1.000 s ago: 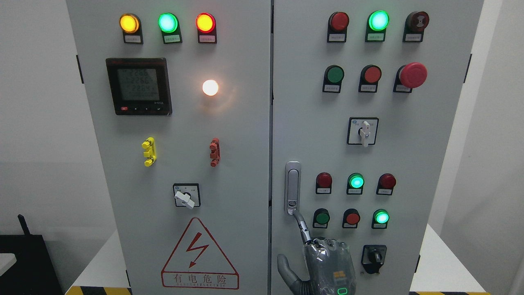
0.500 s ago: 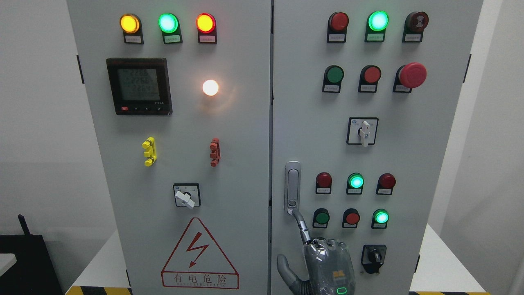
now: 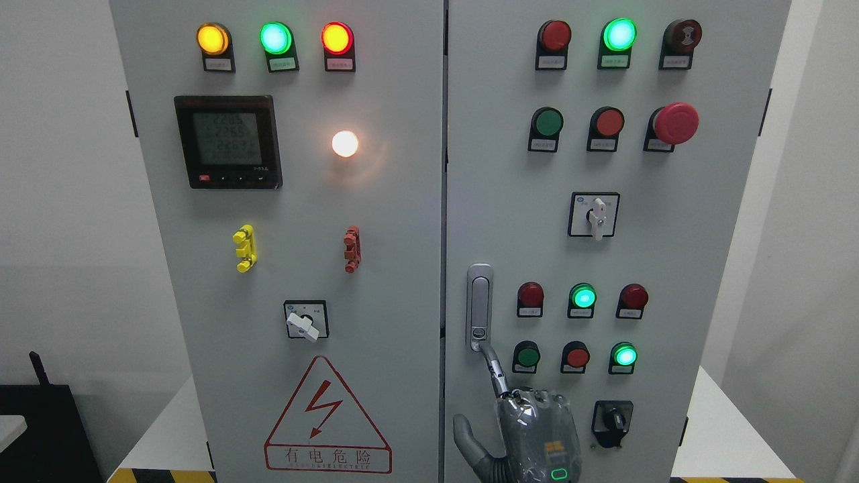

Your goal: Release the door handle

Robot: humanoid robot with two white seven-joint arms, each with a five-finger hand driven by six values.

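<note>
Grey plastic-wrapped robot hand [image 3: 530, 436] sits at the bottom edge of the cabinet's right door, and it belongs to my right arm. One finger [image 3: 494, 369] is stretched up with its tip touching the bottom end of the silver vertical door handle [image 3: 479, 307], thumb out to the side, nothing actually gripped. That handle is by the left edge of the grey metal right-hand door [image 3: 671, 255], lying flush. Looks like the letting-go step isn't done yet. Next move, I'd guess: pull that fingertip straight back without snagging the latch.
</note>
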